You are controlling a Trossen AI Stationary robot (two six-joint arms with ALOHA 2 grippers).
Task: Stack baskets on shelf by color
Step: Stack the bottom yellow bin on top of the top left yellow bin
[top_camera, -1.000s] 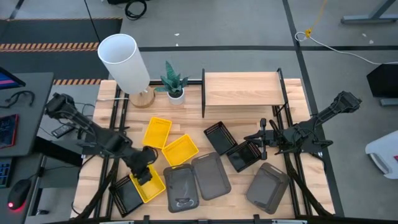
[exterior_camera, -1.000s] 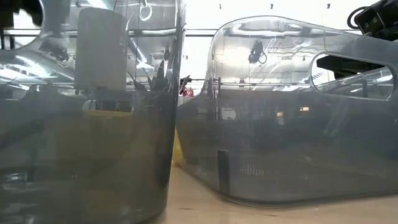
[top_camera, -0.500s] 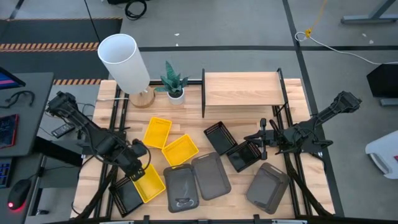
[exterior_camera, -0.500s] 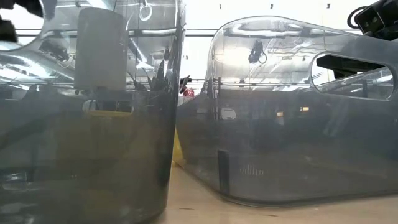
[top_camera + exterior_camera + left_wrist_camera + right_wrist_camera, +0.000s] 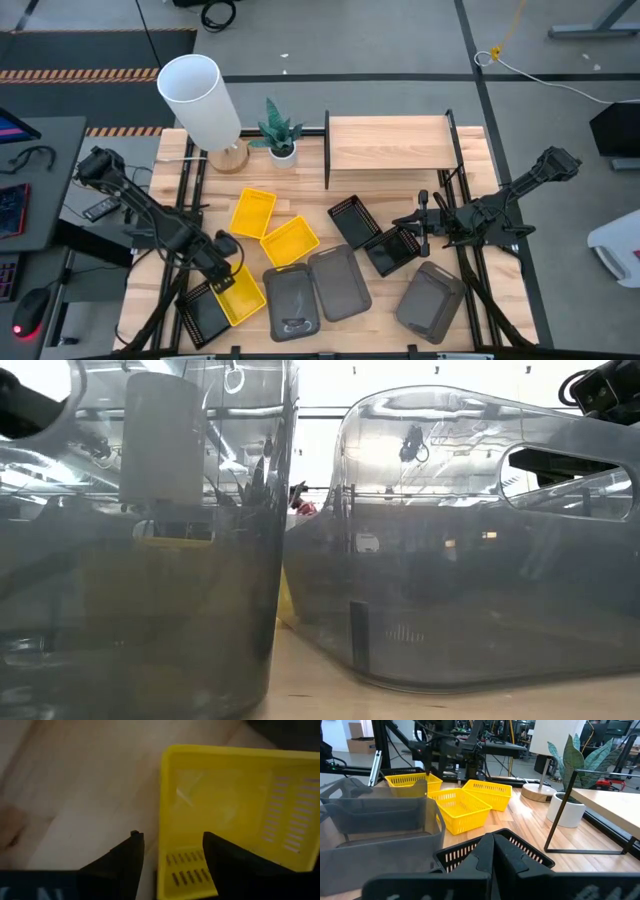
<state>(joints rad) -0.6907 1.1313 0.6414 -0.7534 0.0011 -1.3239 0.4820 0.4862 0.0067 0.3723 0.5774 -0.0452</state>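
Three yellow baskets lie on the table: two [image 5: 253, 212] [image 5: 290, 242] mid-left and one [image 5: 238, 292] near the front left, its base on the wood. My left gripper [image 5: 222, 262] hovers open over that one's far end; in the left wrist view its fingers stand on either side of the basket's end wall [image 5: 167, 870], apart from it. My right gripper [image 5: 418, 235] is shut above a black slotted basket [image 5: 395, 248] right of centre. The shelf [image 5: 388, 143] stands at the back. My right gripper has its shut fingers [image 5: 492, 865] over the corner of the black basket's rim [image 5: 530, 851], coming level from the table's right side. The fingers themselves hide the place where they would meet it, so I cannot tell whether they touch it. The basket sits on the table.
Another black basket [image 5: 352, 220] lies by the shelf's foot, and a third [image 5: 200, 315] at the front left corner. Three grey baskets [image 5: 292, 300] [image 5: 338, 285] [image 5: 430, 300] line the front edge and fill the low view [image 5: 460, 560]. A lamp [image 5: 200, 100] and a potted plant [image 5: 280, 130] stand at the back left.
My left gripper has opened and come down lower over the front yellow basket. The basket stays on the table beside the front-left black basket.
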